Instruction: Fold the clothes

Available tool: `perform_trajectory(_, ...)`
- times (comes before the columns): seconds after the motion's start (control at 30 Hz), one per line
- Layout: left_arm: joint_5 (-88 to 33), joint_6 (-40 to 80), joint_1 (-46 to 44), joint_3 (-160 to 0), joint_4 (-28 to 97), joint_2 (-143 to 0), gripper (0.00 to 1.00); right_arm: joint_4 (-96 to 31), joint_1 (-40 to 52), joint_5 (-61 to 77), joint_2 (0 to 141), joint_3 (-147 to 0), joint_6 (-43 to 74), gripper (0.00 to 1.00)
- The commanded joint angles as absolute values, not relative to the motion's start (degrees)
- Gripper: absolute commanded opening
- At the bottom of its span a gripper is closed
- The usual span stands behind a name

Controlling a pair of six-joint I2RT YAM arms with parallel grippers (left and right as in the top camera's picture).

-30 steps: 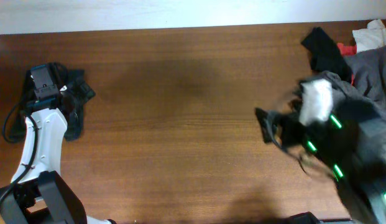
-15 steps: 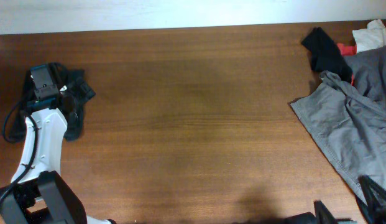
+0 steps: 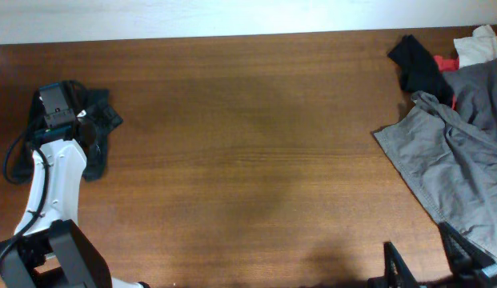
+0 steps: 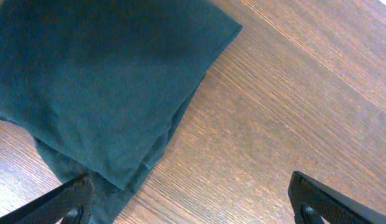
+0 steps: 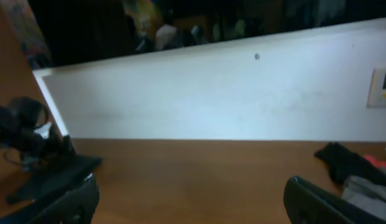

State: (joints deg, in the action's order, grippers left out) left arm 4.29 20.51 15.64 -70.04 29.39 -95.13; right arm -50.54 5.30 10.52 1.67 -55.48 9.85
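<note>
Soft, dark teal clothes [image 4: 112, 81] lie layered on grained wooden table [image 4: 273, 124].

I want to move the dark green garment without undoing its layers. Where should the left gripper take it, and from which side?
Pinch the layered edge of the dark green garment that faces the exposed table, coming from that side with the open left gripper. The fabric lies flat in stacked layers, so that edge probably lets one pinch catch them all.

Below the left gripper [image 4: 189, 202], the dark green garment [image 4: 99, 81] is soft, matt cloth. The table [image 4: 292, 93] beside it is fine-grained brown wood with a faint sheen. The gripper's fingers [image 4: 329, 202] look black and finely textured.
</note>
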Motion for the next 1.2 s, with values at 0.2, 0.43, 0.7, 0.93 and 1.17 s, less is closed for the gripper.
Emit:
perform_trajectory(0.2, 3.9, 20.1, 15.5, -70.3, 29.4, -94.8, 0.99, -31.1, 4.4, 9.8, 0.3, -40.6, 8.2, 0.99)
perform_trajectory(0.43, 3.9, 20.1, 15.5, -70.3, 29.4, -94.8, 0.99, -11.0, 4.4, 8.6, 0.3, -25.4, 6.2, 0.99)
perform_trajectory(0.7, 3.9, 20.1, 15.5, -70.3, 29.4, -94.8, 0.99, 1.4, 4.3, 4.2, 0.3, -12.3, 6.2, 0.99)
perform_trajectory(0.93, 3.9, 20.1, 15.5, -70.3, 29.4, -94.8, 0.99, 2.9, 2.5, 2.5, 0.3, -6.7, 6.2, 0.99)
perform_trajectory(1.17, 3.9, 20.1, 15.5, -70.3, 29.4, -94.8, 0.99, 2.9, 0.6, 2.5, 0.3, -3.9, 6.2, 0.99)
